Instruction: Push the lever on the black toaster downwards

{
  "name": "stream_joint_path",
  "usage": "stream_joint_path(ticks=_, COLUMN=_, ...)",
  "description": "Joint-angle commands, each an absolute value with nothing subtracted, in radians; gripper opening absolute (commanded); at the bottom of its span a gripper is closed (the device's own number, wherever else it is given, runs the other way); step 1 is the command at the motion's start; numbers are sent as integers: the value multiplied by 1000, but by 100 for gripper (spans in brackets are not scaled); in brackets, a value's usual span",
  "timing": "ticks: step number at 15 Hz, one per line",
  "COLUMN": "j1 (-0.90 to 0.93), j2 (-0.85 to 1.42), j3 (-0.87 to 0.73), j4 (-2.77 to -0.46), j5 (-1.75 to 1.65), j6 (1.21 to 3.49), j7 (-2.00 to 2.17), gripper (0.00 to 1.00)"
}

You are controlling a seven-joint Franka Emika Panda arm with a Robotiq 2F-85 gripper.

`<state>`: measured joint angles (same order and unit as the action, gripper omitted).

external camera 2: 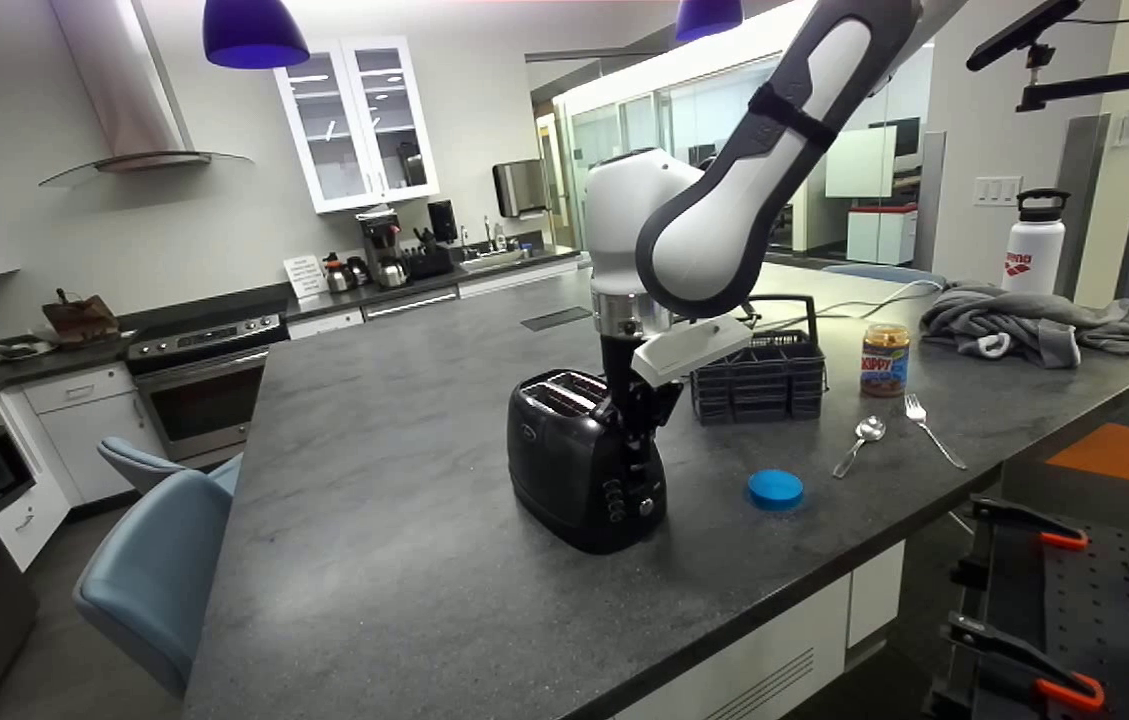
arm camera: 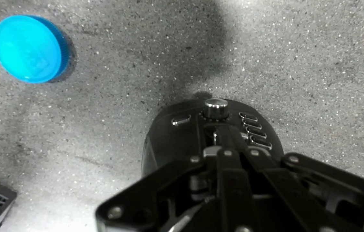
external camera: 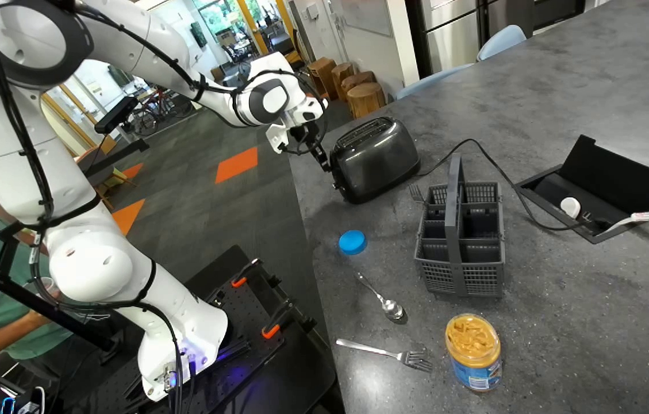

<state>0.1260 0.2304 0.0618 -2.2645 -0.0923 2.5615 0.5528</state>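
I have the hand (arm camera: 228,132), tips together, at the control end of the black two-slot toaster (external camera 2: 569,472), presumably to press, not pinch. I can't make out the lever.

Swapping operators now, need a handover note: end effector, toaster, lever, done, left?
End effector: looks shut, at the toaster's control end, above the dial.
Toaster: black, upright on the counter.
Lever: can't make it out behind the end effector; height and contact unclear.
Done: end effector lined up at the control end. No press confirmed.
Left: probably push the lever down, then back off and check it.
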Motion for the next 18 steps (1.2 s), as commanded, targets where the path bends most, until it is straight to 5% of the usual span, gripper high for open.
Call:
stream_joint_path(ticks=1, j1=139, j2=299, j3=45, j4=-2217, j5=-70, j6=2577, j7=528, gripper=0)
stream_joint_path(ticks=18, j1=133, j2=419, j3=28, j4=-2154, j5=-48, j6=2590, j7=483, gripper=0)
